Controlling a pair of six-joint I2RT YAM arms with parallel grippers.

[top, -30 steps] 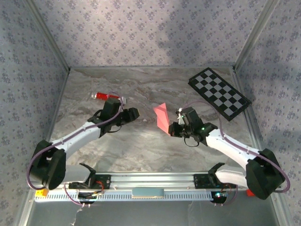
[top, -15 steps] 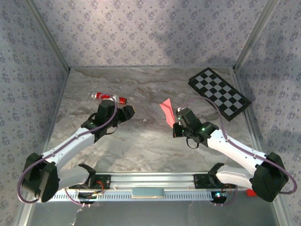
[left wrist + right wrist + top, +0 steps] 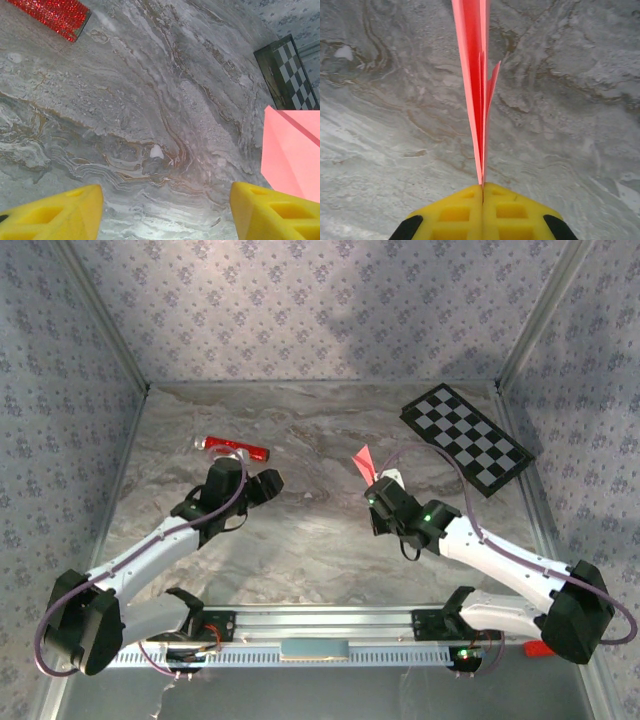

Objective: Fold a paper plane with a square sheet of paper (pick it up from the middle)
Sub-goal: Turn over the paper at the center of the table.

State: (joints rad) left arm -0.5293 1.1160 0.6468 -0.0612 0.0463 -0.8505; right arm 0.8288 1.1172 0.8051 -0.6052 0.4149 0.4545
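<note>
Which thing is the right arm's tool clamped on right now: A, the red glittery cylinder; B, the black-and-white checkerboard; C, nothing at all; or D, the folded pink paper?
D: in the right wrist view the right tool has its yellow jaws pressed together on the near edge of the folded pink paper.

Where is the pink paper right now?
Top view, right of centre: the folded pink paper is pinched edge-up in the right gripper, left of the checkerboard.
</note>
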